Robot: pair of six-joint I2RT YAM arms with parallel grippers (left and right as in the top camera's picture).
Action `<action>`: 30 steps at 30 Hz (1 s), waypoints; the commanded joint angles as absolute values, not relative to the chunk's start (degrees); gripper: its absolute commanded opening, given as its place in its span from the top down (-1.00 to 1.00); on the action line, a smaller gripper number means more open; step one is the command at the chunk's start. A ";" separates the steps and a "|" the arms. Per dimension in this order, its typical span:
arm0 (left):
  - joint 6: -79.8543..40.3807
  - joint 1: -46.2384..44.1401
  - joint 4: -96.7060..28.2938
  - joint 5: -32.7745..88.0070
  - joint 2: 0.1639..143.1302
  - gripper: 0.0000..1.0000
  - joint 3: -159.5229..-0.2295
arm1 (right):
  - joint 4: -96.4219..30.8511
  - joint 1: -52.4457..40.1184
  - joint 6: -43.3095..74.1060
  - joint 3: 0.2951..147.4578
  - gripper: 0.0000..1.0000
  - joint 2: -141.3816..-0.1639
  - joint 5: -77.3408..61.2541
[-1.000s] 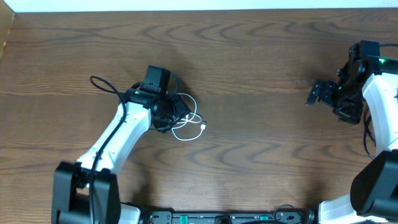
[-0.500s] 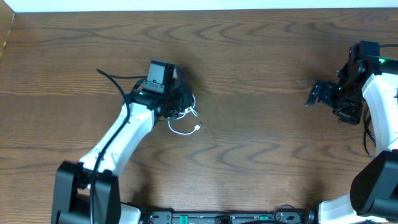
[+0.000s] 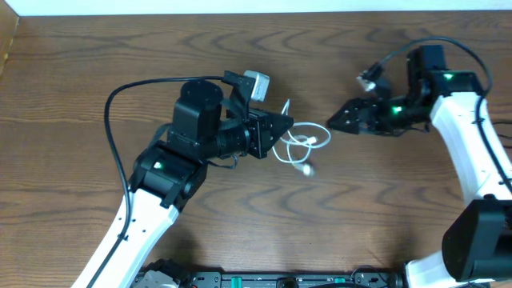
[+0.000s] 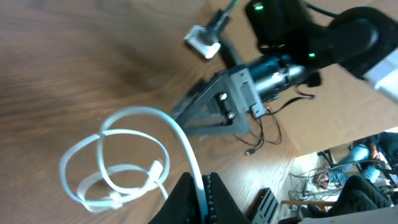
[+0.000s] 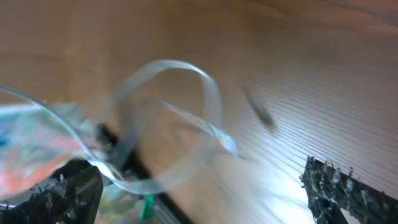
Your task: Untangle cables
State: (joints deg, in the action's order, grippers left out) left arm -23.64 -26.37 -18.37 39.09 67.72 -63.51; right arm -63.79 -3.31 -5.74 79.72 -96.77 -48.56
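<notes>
The left gripper (image 4: 200,186) has its jaws pinched on the white cable (image 4: 140,110) near mid-worktop (image 3: 384,216); from the pinch the cord rises in an arc and curls into a few loose loops beside the fingertips; its small plug end shows overhead only as a blur. The right gripper (image 3: 332,124) points at those loops from just beside them, its jaws spread wide with the blurred cord between them in its own wrist view; whether it touches the cord cannot be told.

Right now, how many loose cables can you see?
1: the white cable, looped and hanging from the left gripper, which is shut on it. A black one may be hidden under the left arm.
</notes>
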 commanded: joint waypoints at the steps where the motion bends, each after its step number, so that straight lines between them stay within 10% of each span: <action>1: -23.11 -26.50 -17.56 41.04 66.92 0.85 -64.31 | -62.33 -8.56 -7.73 79.44 -0.99 -96.55 -56.29; 16: -23.64 -31.27 -12.10 47.18 66.89 0.85 -64.31 | -51.13 -24.36 6.09 79.44 -0.97 -96.55 -38.39; 30: -18.72 -23.31 -23.99 46.92 64.84 0.85 -64.31 | -62.35 -18.57 28.88 79.44 -0.81 -96.55 13.52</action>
